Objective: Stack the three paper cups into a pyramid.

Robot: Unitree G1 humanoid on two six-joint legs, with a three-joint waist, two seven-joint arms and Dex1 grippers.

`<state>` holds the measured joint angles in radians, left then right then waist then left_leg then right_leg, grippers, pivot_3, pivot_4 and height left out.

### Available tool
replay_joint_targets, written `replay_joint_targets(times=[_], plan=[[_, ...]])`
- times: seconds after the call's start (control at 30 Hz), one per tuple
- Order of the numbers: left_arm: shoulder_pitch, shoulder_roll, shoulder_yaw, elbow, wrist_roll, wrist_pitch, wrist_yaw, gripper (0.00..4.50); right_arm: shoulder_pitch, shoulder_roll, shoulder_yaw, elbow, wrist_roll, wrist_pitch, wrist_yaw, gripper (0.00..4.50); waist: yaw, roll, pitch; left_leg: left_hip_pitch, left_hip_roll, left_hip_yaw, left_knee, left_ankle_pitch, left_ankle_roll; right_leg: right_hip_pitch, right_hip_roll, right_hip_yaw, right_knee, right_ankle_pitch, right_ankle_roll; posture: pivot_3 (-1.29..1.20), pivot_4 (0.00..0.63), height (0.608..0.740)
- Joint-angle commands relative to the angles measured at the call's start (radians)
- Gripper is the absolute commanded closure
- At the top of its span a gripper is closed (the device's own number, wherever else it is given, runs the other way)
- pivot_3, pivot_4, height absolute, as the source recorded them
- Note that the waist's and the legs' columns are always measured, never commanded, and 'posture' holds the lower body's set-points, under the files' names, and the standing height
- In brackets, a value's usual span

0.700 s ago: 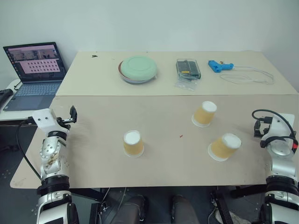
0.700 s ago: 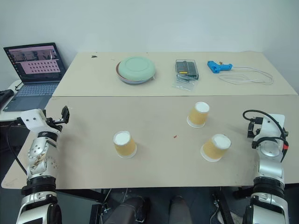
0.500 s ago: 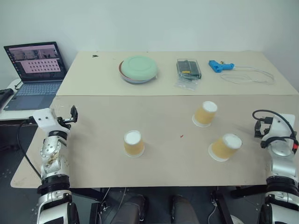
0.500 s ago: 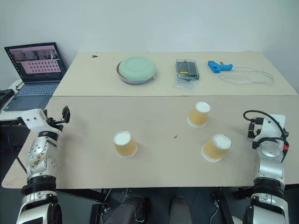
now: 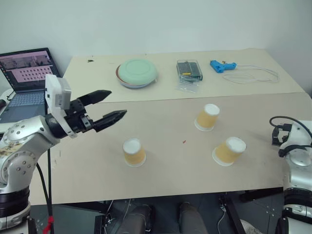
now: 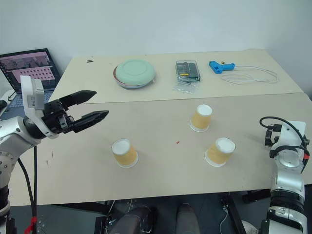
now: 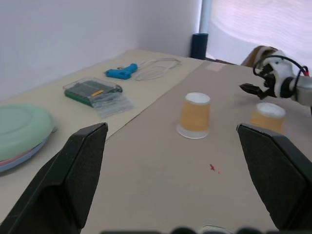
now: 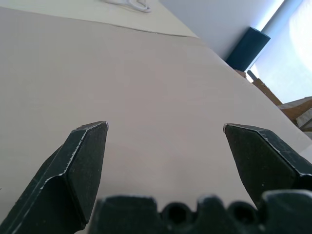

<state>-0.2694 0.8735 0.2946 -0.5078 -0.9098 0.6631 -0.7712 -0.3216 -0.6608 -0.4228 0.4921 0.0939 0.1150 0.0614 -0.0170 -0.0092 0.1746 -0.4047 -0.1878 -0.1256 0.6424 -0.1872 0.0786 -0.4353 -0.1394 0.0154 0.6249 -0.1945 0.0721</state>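
Left eye view: the left end effector (image 5: 113, 104) hovers spread wide and empty above the desk (image 5: 165, 173); three paper cups (image 5: 134, 152) (image 5: 206, 117) (image 5: 227, 150) stand upside down, apart, unstacked; the right end effector (image 8: 165, 141) is wide open at the desk's right edge, grasping nothing.

We see the laptop (image 5: 22, 80) cut off by the left edge of the head views, its screen contents too small to read, and what lies inside the clear box (image 5: 189, 69) is too small to tell.
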Motion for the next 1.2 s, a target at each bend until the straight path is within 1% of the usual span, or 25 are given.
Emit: replay_joint_targets(times=[0.03, 0.07, 0.13, 0.2, 0.23, 0.27, 0.37, 0.47, 0.53, 0.6, 0.77, 0.93, 1.03, 1.2], plan=[[0.030, 0.029, -0.039, -0.088, 0.010, 0.009, -0.048, 0.00, -0.009, -0.086, -0.033, -0.060, 0.065, 0.028, 0.140, 0.05, 0.002, 0.001, 0.000, 0.000, 0.000, 0.001, 0.000, 0.000, 0.000, 0.000, 0.000, 0.001, 0.000, 0.000, 0.000, 0.00, 0.150, 0.740], [0.040, 0.027, -0.048, -0.097, 0.002, 0.012, -0.056, 0.00, 0.000, -0.116, -0.035, -0.072, 0.093, 0.050, 0.213, 0.05, 0.003, 0.001, 0.000, 0.000, 0.001, 0.001, 0.000, 0.000, 0.000, 0.000, 0.001, 0.000, 0.000, 0.000, 0.000, 0.00, 0.150, 0.740], [0.050, 0.021, -0.059, -0.110, -0.006, 0.018, -0.063, 0.00, 0.015, -0.156, -0.037, -0.085, 0.132, 0.085, 0.309, 0.05, 0.004, 0.001, 0.001, 0.000, 0.003, 0.002, 0.000, 0.000, 0.000, 0.000, 0.002, 0.001, -0.001, 0.000, 0.001, 0.00, 0.150, 0.740], [0.066, 0.010, -0.079, -0.123, -0.007, 0.017, -0.074, 0.00, 0.064, -0.215, -0.041, -0.130, 0.191, 0.143, 0.460, 0.05, 0.005, 0.001, 0.001, 0.000, 0.007, 0.002, 0.000, 0.000, -0.001, 0.001, 0.005, 0.000, -0.002, -0.002, 0.003, 0.00, 0.150, 0.740], [0.071, 0.007, -0.086, -0.127, -0.005, 0.015, -0.076, 0.00, 0.082, -0.235, -0.043, -0.147, 0.211, 0.164, 0.508, 0.05, 0.007, 0.001, 0.001, 0.000, 0.009, 0.003, 0.000, 0.000, -0.001, 0.001, 0.007, 0.000, -0.003, -0.001, 0.002, 0.00, 0.150, 0.740], [0.070, 0.000, -0.093, -0.131, -0.012, 0.017, -0.077, 0.00, 0.118, -0.265, -0.052, -0.177, 0.250, 0.198, 0.594, 0.05, 0.007, 0.001, 0.001, 0.000, 0.010, 0.003, 0.000, 0.000, -0.001, 0.001, 0.008, 0.000, -0.004, -0.001, 0.002, 0.00, 0.150, 0.740], [0.062, -0.016, -0.104, -0.138, -0.014, 0.012, -0.073, 0.00, 0.208, -0.324, -0.077, -0.236, 0.330, 0.255, 0.784, 0.05, 0.012, 0.001, 0.001, -0.001, 0.013, 0.004, 0.000, 0.000, -0.002, 0.001, 0.009, 0.000, -0.006, -0.001, 0.000, 0.00, 0.150, 0.740], [0.047, -0.033, -0.120, -0.139, 0.018, -0.008, -0.061, 0.00, 0.283, -0.360, -0.090, -0.259, 0.377, 0.284, 0.922, 0.05, 0.011, 0.002, 0.001, -0.001, 0.014, 0.005, 0.000, -0.001, -0.002, 0.003, 0.010, -0.001, -0.009, 0.000, 0.000, 0.00, 0.150, 0.740], [0.039, -0.038, -0.132, -0.139, 0.031, -0.013, -0.064, 0.00, 0.338, -0.379, -0.082, -0.273, 0.380, 0.273, 1.007, 0.05, 0.013, 0.002, 0.001, 0.000, 0.016, 0.006, 0.000, -0.001, -0.002, 0.004, 0.010, -0.001, -0.012, 0.002, -0.001, 0.00, 0.150, 0.740], [0.030, -0.039, -0.138, -0.140, 0.030, -0.009, -0.071, 0.00, 0.358, -0.390, -0.074, -0.276, 0.379, 0.266, 1.047, 0.05, 0.013, 0.002, 0.001, 0.000, 0.016, 0.007, 0.000, -0.001, -0.002, 0.005, 0.010, -0.001, -0.013, 0.002, -0.001, 0.00, 0.150, 0.740], [0.006, -0.048, -0.154, -0.125, 0.045, -0.009, -0.069, 0.00, 0.335, -0.374, -0.031, -0.337, 0.387, 0.291, 1.083, 0.05, 0.009, 0.002, 0.002, 0.001, 0.017, 0.010, 0.000, -0.001, -0.002, 0.006, 0.009, 0.001, -0.013, 0.004, 0.000, 0.00, 0.150, 0.740], [-0.014, -0.059, -0.157, -0.117, 0.058, -0.007, -0.059, 0.00, 0.318, -0.347, 0.031, -0.411, 0.373, 0.307, 1.077, 0.05, 0.013, 0.002, 0.002, 0.000, 0.021, 0.013, 0.000, -0.001, -0.002, 0.006, 0.009, 0.000, -0.014, 0.005, 0.000, 0.00, 0.150, 0.740], [-0.021, -0.061, -0.151, -0.110, 0.058, -0.002, -0.052, 0.00, 0.325, -0.342, 0.042, -0.472, 0.389, 0.326, 1.086, 0.05, 0.019, 0.002, 0.002, 0.000, 0.022, 0.013, 0.000, -0.001, -0.002, 0.004, 0.009, 0.000, -0.014, 0.005, 0.000, 0.00, 0.150, 0.740], [-0.020, -0.060, -0.143, -0.125, 0.047, 0.008, -0.040, 0.00, 0.314, -0.335, 0.056, -0.510, 0.382, 0.337, 1.079, 0.05, 0.030, 0.002, 0.002, -0.003, 0.022, 0.014, 0.000, -0.001, -0.002, 0.001, 0.010, 0.000, -0.014, 0.005, -0.001, 0.00, 0.150, 0.740]])
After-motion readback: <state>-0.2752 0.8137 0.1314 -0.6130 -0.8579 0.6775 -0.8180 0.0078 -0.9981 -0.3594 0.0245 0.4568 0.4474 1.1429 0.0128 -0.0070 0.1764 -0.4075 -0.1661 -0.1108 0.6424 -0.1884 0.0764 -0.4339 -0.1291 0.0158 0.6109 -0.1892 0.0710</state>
